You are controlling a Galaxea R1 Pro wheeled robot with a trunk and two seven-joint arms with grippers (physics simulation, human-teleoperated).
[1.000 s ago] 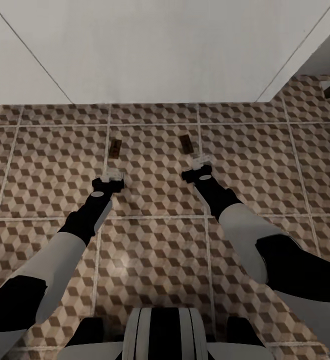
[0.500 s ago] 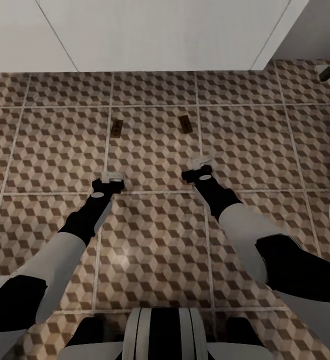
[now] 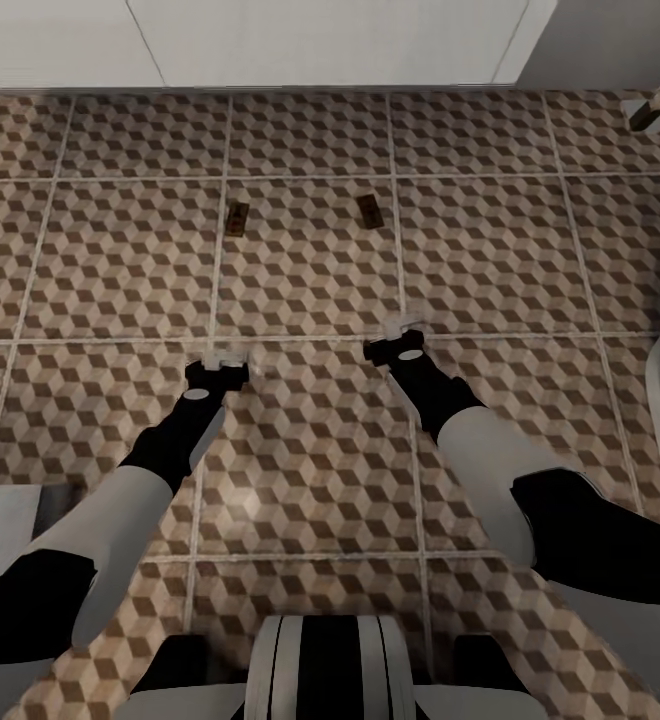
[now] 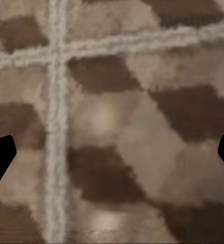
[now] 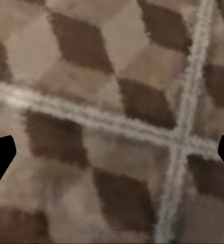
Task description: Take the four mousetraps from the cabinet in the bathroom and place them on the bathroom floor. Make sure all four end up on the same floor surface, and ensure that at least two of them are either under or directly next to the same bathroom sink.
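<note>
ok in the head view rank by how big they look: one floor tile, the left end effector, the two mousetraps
1. A floor tile, by far the largest.
2. The left end effector.
3. The left mousetrap and the right mousetrap: they look alike, and they lie farther from the camera.

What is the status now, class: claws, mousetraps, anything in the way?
Left claw and right claw open, empty, low over bathroom floor. Two mousetraps flat on tiles ahead, apart. Nothing between.

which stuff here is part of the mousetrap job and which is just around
Job things:
- two mousetraps, one and another, lying apart on the bathroom floor
- left gripper and right gripper, both open
- white cabinet at the far edge
</note>
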